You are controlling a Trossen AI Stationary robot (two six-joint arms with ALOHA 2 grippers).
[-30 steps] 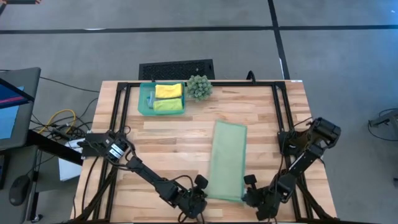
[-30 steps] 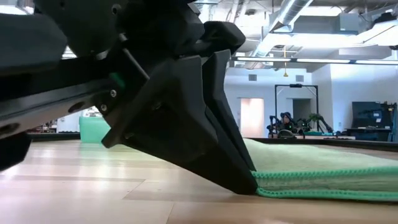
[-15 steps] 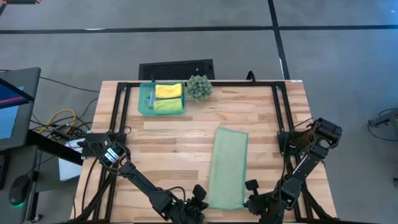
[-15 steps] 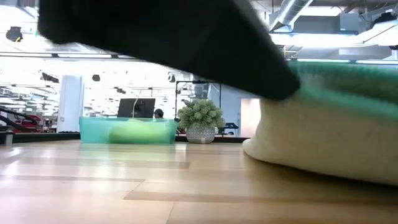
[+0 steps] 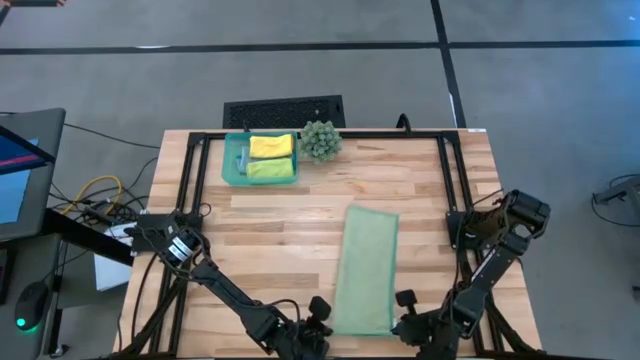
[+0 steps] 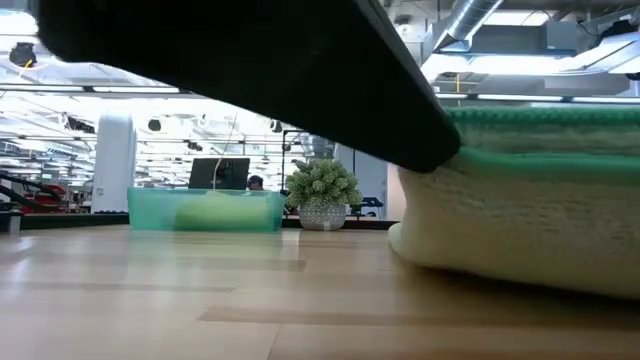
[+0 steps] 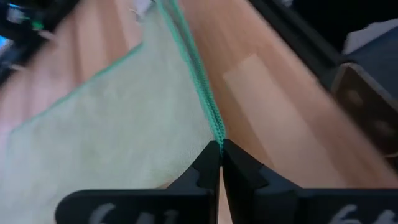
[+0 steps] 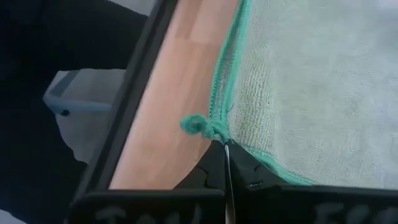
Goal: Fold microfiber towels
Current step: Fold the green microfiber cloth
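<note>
pale sage towel (image 5: 365, 268) lies lengthwise on the table (image 5: 280, 220), near end lifted at the front edge. left gripper (image 7: 220, 149) pinches its near left corner; right gripper (image 8: 225, 148) pinches the near right corner. yellow towel (image 5: 271, 146) and lime towel (image 5: 270, 169) sit in the tray (image 5: 232, 160), beside the plant (image 5: 320, 139).

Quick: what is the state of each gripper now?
Left gripper: shut on the sage green towel, at a near corner.
Right gripper: shut on its other near corner.

A dark arm (image 6: 250, 80) fills the low view's top, hiding where the sage towel (image 6: 530, 200) is gripped.
</note>
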